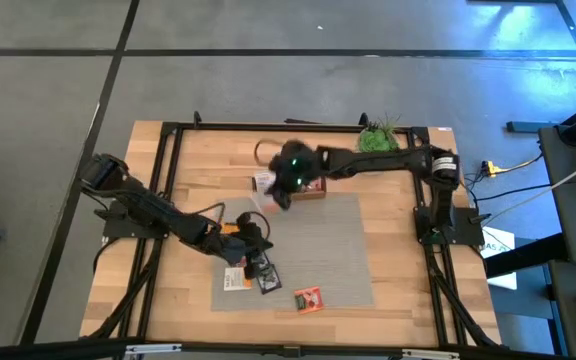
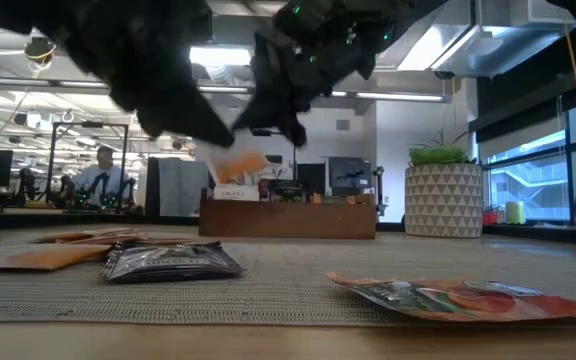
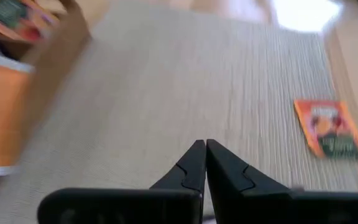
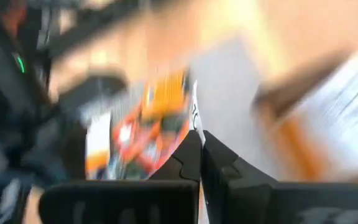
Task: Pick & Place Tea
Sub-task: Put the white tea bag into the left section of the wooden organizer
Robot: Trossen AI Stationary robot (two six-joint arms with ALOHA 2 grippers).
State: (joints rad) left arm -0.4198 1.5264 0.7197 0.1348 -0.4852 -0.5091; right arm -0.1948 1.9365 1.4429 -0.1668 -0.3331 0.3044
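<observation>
Tea sachets lie flat on the grey mat (image 1: 338, 250): a white-and-orange one (image 1: 234, 280), a black one (image 1: 266, 280) (image 2: 168, 262) and an orange-red one (image 1: 308, 298) (image 2: 458, 295) (image 3: 331, 127). The brown wooden tray (image 2: 288, 215) stands at the mat's far edge. My right gripper (image 4: 201, 134) hangs in front of the tray, shut on an orange tea sachet (image 2: 238, 165). My left gripper (image 3: 205, 144) (image 1: 256, 240) hovers over the mat's left part, shut, with nothing between its fingers. My right gripper pinches the orange sachet between its two fingers at a thin white edge (image 4: 194, 118). The rest of the sachet (image 4: 157, 118) stands out beyond the fingertips. It is lifted clear of the mat, in front of the tray.
A potted plant (image 1: 378, 138) (image 2: 443, 195) stands at the table's far right. Dark frame rails (image 1: 168, 180) run along the table's left, right and far sides. A person (image 2: 98, 178) sits in the room behind. The orange-red sachet lies on the mat's right half.
</observation>
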